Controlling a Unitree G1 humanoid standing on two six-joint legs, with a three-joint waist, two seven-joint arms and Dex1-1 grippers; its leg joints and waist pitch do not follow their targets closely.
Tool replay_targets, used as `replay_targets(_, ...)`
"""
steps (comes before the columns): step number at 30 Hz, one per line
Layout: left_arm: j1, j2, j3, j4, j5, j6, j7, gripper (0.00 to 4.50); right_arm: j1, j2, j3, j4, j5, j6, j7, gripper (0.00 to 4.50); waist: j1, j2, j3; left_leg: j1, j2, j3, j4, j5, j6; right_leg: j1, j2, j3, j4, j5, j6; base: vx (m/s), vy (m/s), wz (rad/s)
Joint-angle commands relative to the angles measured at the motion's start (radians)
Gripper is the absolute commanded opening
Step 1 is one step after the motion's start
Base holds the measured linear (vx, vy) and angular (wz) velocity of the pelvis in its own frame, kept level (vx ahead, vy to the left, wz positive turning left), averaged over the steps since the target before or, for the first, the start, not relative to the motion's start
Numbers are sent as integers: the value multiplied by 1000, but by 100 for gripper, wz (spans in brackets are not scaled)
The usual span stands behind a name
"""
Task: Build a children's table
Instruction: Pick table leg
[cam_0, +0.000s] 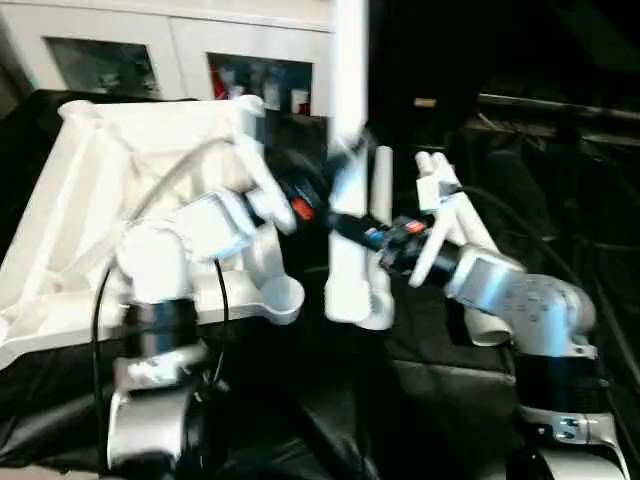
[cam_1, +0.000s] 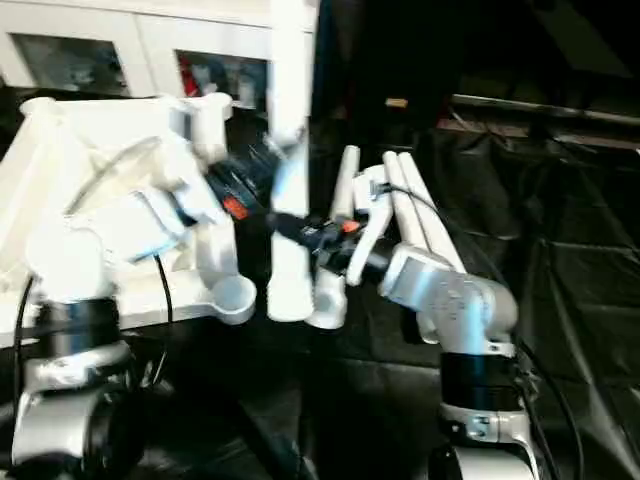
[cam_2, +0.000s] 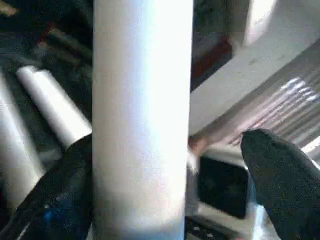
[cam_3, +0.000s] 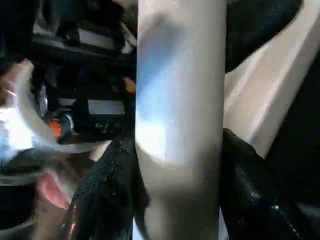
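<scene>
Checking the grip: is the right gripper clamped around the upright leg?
Yes, the right gripper has both black fingers pressed against the upright leg.

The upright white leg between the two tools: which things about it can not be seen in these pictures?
- Upright leg: its top end is cut off by the picture edge in both eye views.
- Its lower end: blurred, so whether it rests on the black cloth stays unclear.
- Left tool: one finger stands apart from the leg; the other side's contact is hidden behind it.

Upright leg (cam_0: 350, 150): top cut off by frame edge. Tabletop (cam_0: 90, 200): partly hidden behind left forearm (cam_0: 170, 250).
</scene>
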Motion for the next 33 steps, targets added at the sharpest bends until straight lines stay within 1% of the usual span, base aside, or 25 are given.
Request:
replay_targets(1, -17, -10, -17, 13, 31, -22, 46, 450, -20, -12, 21, 16, -55, -38, -39, 182, -3, 3, -78, 16, 32, -7, -66, -35, -16, 62, -72, 42, -59, -24, -178, 0, 0, 0)
replay_targets(2, -19, -11, -16, 15, 39, -27, 58, 450, -24, -12, 30, 26, -77, -52, -56, 182, -2, 4, -77, 16, 33, -7, -66, -48, -20, 62, -74, 43, -60, -37, -179, 0, 0, 0)
replay_targets(3, -27, -11, -13, 15, 57, -40, 85, 450, -35, -5, 39, 54, -123, -74, -106, 182, -2, 0, -77, 16, 33, -7, -67, -52, -23, 62, -75, 43, -59, -53, -175, 0, 0, 0)
replay_targets(4, -28, -11, -12, 14, 59, -42, 89, 450, -36, -4, 39, 58, -127, -76, -113, 182, -3, 2, -77, 17, 32, -7, -67, -53, -24, 61, -74, 43, -61, -58, -175, 0, 0, 0)
replay_targets(5, -38, -9, -5, 6, 76, -58, 119, 450, -45, -1, 54, 74, -169, -94, -155, 182, -4, 0, -77, 17, 32, -6, -67, -55, -24, 61, -74, 43, -61, -62, -174, 0, 0, 0)
replay_targets(6, -41, -8, -4, 3, 80, -63, 127, 450, -47, -1, 61, 76, -181, -100, -165, 182, -5, 2, -77, 17, 33, -7, -67, -58, -30, 60, -73, 42, -61, -67, -172, 0, 0, 0)
replay_targets(7, -47, -6, -3, -5, 94, -72, 154, 433, -50, -5, 89, 74, -215, -125, -178, 182, -4, 0, -77, 17, 32, -7, -67, -55, -33, 61, -73, 42, -59, -61, -167, 0, 0, 0)
replay_targets(9, -51, -4, -7, -11, 113, -83, 183, 416, -50, -2, 106, 65, -230, -135, -182, 182, -5, 0, -77, 17, 33, -7, -66, -57, -32, 62, -72, 43, -57, -50, -163, 0, 0, 0)
replay_targets(11, -52, -5, -16, -11, 130, -101, 195, 412, -52, 3, 109, 63, -233, -141, -185, 182, -6, -2, -77, 16, 31, -7, -65, -53, -22, 62, -71, 43, -57, -37, -160, 0, 0, 0)
replay_targets(12, -54, -8, -25, -2, 155, -123, 219, 387, -55, 11, 108, 61, -235, -144, -196, 182, -5, -3, -78, 15, 32, -7, -65, -47, -15, 63, -72, 43, -55, -27, -161, 0, 0, 0)
replay_targets(13, -54, -13, -27, 5, 160, -130, 225, 376, -58, 14, 108, 63, -239, -147, -201, 182, -6, -3, -79, 15, 32, -7, -64, -38, -9, 63, -71, 43, -54, -15, -162, 0, 0, 0)
replay_targets(16, -46, -23, -32, 15, 160, -139, 225, 368, -65, 17, 110, 69, -251, -155, -207, 182, -6, -5, -78, 16, 31, -5, -63, -34, -4, 61, -71, 43, -53, -10, -171, 0, 0, 0)
replay_targets(19, -27, -26, -54, 9, 158, -127, 216, 331, -72, 21, 112, 73, -259, -160, -204, 182, -6, -6, -78, 15, 31, -4, -62, -37, -4, 62, -72, 43, -53, -19, -172, 0, 0, 0)
replay_targets(20, -19, -26, -66, -1, 157, -121, 210, 327, -74, 20, 115, 74, -263, -163, -202, 182, -6, -9, -78, 15, 31, -4, -62, -43, -3, 62, -72, 43, -54, -28, -169, 0, 0, 0)
replay_targets(21, -15, -27, -72, -7, 157, -118, 207, 323, -76, 19, 116, 75, -265, -164, -202, 182, -5, -9, -78, 15, 31, -4, -62, -43, -3, 62, -72, 43, -53, -30, -170, 0, 0, 0)
replay_targets(23, -11, -30, -75, -12, 158, -116, 209, 297, -81, 20, 118, 77, -267, -165, -202, 182, -7, -8, -78, 15, 31, -4, -62, -41, -2, 61, -71, 43, -53, -32, -169, 0, 0, 0)
replay_targets(27, -1, -27, -84, -17, 152, -98, 199, 268, -87, 20, 129, 74, -270, -171, -196, 182, -9, -8, -78, 15, 31, -4, -62, -48, -2, 61, -71, 42, -55, -44, -166, 0, 0, 0)
replay_targets(28, 2, -28, -85, -19, 151, -95, 197, 268, -88, 20, 131, 74, -270, -173, -196, 182, -10, -9, -77, 15, 30, -4, -62, -50, -3, 61, -71, 42, -55, -47, -165, 0, 0, 0)
replay_targets(32, 11, -26, -97, -22, 156, -107, 195, 235, -90, 24, 137, 66, -276, -173, -186, 182, -13, -9, -77, 14, 30, -4, -62, -50, -1, 61, -70, 42, -55, -44, -165, 0, 0, 0)
replay_targets(33, 14, -28, -100, -19, 154, -120, 192, 214, -92, 22, 146, 58, -279, -173, -175, 182, -13, -11, -77, 14, 30, -3, -61, -52, 0, 61, -70, 43, -56, -50, -164, 0, 0, 0)
